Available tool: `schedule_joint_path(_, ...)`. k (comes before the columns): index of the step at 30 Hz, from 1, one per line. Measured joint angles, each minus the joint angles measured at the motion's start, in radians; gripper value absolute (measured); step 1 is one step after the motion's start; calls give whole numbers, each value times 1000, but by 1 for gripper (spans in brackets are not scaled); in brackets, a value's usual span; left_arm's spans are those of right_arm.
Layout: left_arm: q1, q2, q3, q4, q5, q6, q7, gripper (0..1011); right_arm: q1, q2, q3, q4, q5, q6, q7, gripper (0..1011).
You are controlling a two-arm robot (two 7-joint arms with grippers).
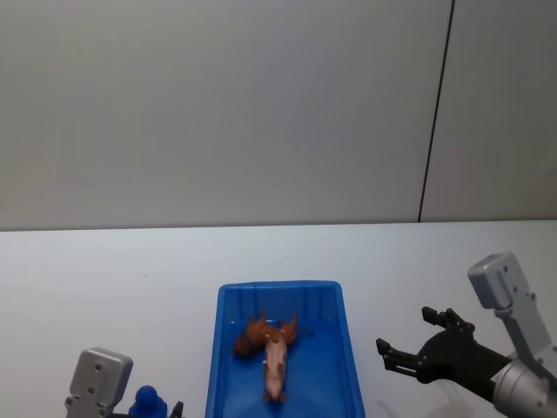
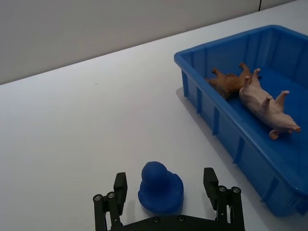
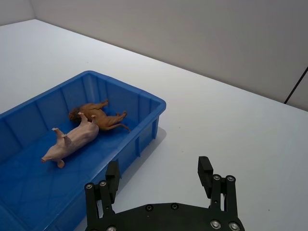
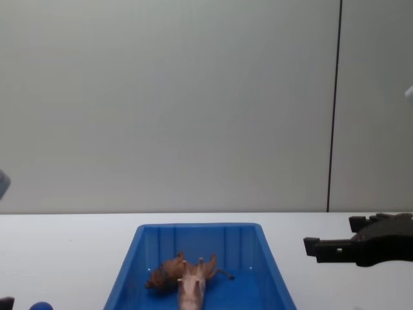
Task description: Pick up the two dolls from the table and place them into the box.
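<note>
Right gripper [image 1: 413,340] hangs above the flat white tabletop [image 1: 113,270], just off the right wall of the open-topped bright blue plastic bin [image 1: 214,348]. Fingers spread wide, nothing between them. In the right wrist view the right gripper [image 3: 159,175] has bare table between the fingers, with the bin's near corner [image 3: 156,108] ahead and to one side.

Both dolls are inside the bin, ahead of and to the left of the right gripper. The pale pink plastic pig [image 1: 276,370] lies on its back on the bin floor, legs sticking out. The brown maned plastic lion [image 1: 254,335] lies at the pig's far end, touching it, also tipped over. Same layout in the right wrist view: pig [image 3: 72,139], lion [image 3: 98,115]. Chest view has the pig [image 4: 191,287] nearer and the lion [image 4: 166,271] just behind it, with the right gripper [image 4: 335,242] level with the bin rim [image 4: 200,227], to its right.

Left gripper [image 2: 166,185] sits low, left of the bin, fingers wide. A small blue round-topped knob object [image 2: 160,187] stands on the table between the fingers; no contact visible. Bin wall [image 2: 216,118] is off to that gripper's right.
</note>
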Motion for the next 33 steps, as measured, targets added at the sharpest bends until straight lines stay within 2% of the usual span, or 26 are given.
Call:
schedule_joint_path(4, -9, -9, -1, 32, 6, 0, -23, 1001, 0, 0, 0, 0, 0, 0, 0, 1001)
schedule_joint_path(9, -18, -16, -4, 62, 15, 0, -46, 925, 0, 0, 0, 0, 0, 0, 0, 1001)
schedule_joint_path(13, -28, -22, -7, 89, 25, 0, -64, 788, 0, 0, 0, 0, 0, 0, 0, 1001)
schedule_joint_path(15, -30, -23, -9, 97, 28, -1, -71, 756, 0, 0, 0, 0, 0, 0, 0, 1001)
schedule_joint_path(16, -33, -25, -11, 103, 31, -3, -75, 703, 0, 0, 0, 0, 0, 0, 0, 1001)
schedule_joint_path(17, -34, -25, -11, 105, 33, -4, -77, 703, 0, 0, 0, 0, 0, 0, 0, 1001)
schedule_joint_path(20, -37, -26, -15, 114, 40, -8, -83, 580, 0, 0, 0, 0, 0, 0, 0, 1001)
schedule_joint_path(33, -62, -18, -41, 91, 93, -40, -105, 486, 0, 0, 0, 0, 0, 0, 0, 1001)
